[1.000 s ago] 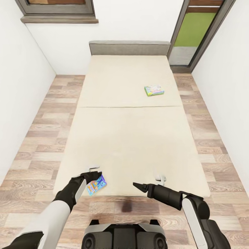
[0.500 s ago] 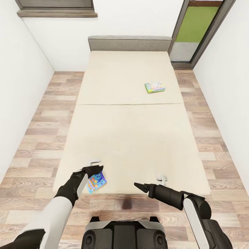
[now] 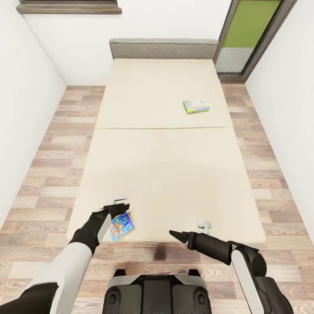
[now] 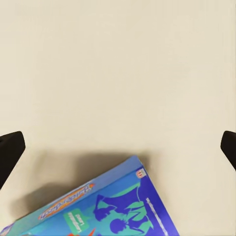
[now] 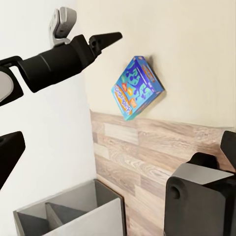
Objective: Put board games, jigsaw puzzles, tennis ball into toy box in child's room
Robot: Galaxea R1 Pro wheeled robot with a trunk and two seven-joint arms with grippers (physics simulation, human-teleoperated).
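A blue board game [image 3: 121, 226] lies at the bed's [image 3: 161, 174] near edge. The left gripper [image 3: 120, 210] hovers beside it, fingers spread, empty. It looks light, stiff, thin; pinch an edge.

blue board game [image 4: 113, 206] cut off, far board game [image 3: 196, 106] print perhaps illegible

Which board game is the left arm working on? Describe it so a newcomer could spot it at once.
Start at the bed, the wide cream mattress with the grey headboard at its far end. At the near edge, on the robot's left, the blue board game lies beside the left gripper. The green board game lies far off, on the section by the headboard.
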